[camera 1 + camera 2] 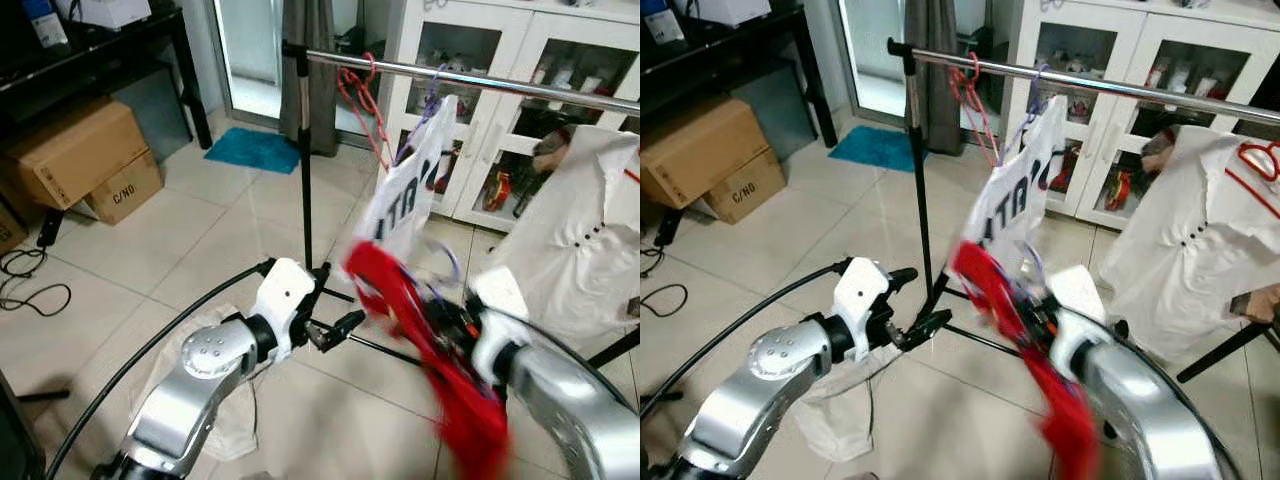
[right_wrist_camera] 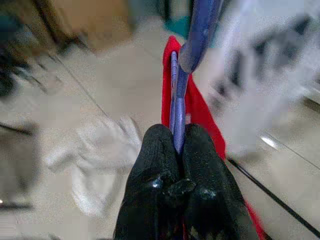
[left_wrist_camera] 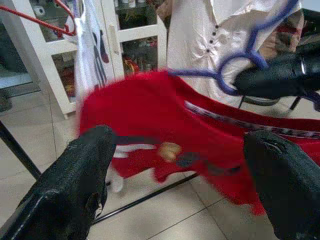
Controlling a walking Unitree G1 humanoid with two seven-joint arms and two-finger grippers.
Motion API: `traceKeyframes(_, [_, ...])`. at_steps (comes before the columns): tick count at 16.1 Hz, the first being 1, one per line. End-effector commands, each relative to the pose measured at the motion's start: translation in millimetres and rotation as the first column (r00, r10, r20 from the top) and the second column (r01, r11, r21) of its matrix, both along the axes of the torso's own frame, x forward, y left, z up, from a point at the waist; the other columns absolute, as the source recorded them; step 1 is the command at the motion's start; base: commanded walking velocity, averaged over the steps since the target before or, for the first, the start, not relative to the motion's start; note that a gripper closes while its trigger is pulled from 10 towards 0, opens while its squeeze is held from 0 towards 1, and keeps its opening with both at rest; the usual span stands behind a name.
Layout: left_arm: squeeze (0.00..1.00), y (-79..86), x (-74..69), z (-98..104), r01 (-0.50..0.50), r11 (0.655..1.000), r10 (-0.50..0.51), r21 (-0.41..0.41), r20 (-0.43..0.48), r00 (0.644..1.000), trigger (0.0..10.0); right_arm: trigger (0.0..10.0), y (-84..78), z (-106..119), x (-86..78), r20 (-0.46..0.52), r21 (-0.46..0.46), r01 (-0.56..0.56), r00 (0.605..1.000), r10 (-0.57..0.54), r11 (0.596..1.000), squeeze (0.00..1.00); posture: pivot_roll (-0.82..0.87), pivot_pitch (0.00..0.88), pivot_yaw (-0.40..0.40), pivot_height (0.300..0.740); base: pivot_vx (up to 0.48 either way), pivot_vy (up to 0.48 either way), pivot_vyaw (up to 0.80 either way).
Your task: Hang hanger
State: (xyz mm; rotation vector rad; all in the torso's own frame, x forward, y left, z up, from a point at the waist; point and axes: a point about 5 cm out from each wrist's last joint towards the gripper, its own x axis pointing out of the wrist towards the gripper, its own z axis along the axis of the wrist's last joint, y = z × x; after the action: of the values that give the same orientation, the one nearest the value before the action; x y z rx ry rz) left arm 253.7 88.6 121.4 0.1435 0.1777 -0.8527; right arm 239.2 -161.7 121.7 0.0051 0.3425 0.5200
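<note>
Carton (image 1: 125,190) reads "C/NO" — right gripper (image 2: 177,142) pinches purple hanger (image 2: 177,100).

floor (image 1: 180,240): pale tiles | white cloth (image 1: 235,415) | cardboard boxes (image 1: 85,160) | teal mat (image 1: 253,150)

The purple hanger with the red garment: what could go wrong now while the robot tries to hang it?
1. The right gripper pinches only the thin purple hanger; it may twist or slip.
2. The red garment hangs loosely and could slide off.
3. The rail already carries a white shirt; the hook may catch it.
</note>
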Motion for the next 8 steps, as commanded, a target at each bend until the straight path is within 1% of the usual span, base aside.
traceKeyframes(1, [1.0, -1.1, 7.3, 0, -0.036, 0.999, 0.036, 0.036, 0.021, 0.999, 10.0, 0.0, 11.3, 12, 0.8, 0.04, 0.064, -0.073, 0.997, 0.07, 0.995, 0.0, 0.02, 0.049, -0.002, 0.74, 0.0, 0.0, 0.0])
traceKeyframes(2, [1.0, 3.0, 16.2, 1, -0.113, 0.992, 0.11, 0.056, 0.048, 0.993, 10.0, 0.0, 18.2, 17, 2.0, 0.058, 0.098, -0.123, 0.991, 0.118, 0.988, 0.0, 0.02, 0.052, -0.005, 0.74, 0.0, 0.0, 0.0])
traceKeyframes(3, [1.0, 4.3, 18.9, 2, -0.136, 0.989, 0.133, 0.058, 0.057, 0.989, 10.0, 0.0, 19.9, 18, 2.3, 0.065, 0.105, -0.138, 0.989, 0.132, 0.985, 0.0, 0.02, 0.053, -0.007, 0.74, 0.0, 0.0, 0.0])
traceKeyframes(4, [0.63, 5.7, 26.1, 10, -0.194, 0.981, 0.193, -0.002, 0.078, 0.978, 10.0, 0.0, 23.6, 22, 3.7, 0.08, 0.12, -0.172, 0.983, 0.164, 0.978, 0.0, 0.03, 0.055, -0.015, 0.74, 0.0, 0.0, 0.0])
traceKeyframes(5, [0.06, 2.7, 28.4, 13, -0.194, 0.98, 0.197, -0.045, 0.075, 0.977, 10.0, 0.0, 26.5, 25, 4.3, 0.085, 0.139, -0.189, 0.98, 0.179, 0.972, 0.0, 0.03, 0.056, -0.019, 0.74, 0.0, 0.0, 0.0])
traceKeyframes(6, [0.0, -1.1, 30.3, 14, -0.184, 0.98, 0.189, -0.072, 0.072, 0.979, 10.0, 0.0, 29.3, 27, 4.1, 0.088, 0.15, -0.206, 0.977, 0.194, 0.967, 0.0, 0.03, 0.057, -0.021, 0.74, 0.0, 0.0, 0.0])
traceKeyframes(8, [0.0, -8.7, 34.3, 14, -0.16, 0.984, 0.166, -0.083, 0.071, 0.984, 10.0, 0.0, 32.1, 28, 4.0, 0.094, 0.154, -0.225, 0.973, 0.212, 0.962, 0.0, 0.02, 0.06, -0.022, 0.74, 0.0, 0.0, 0.0])
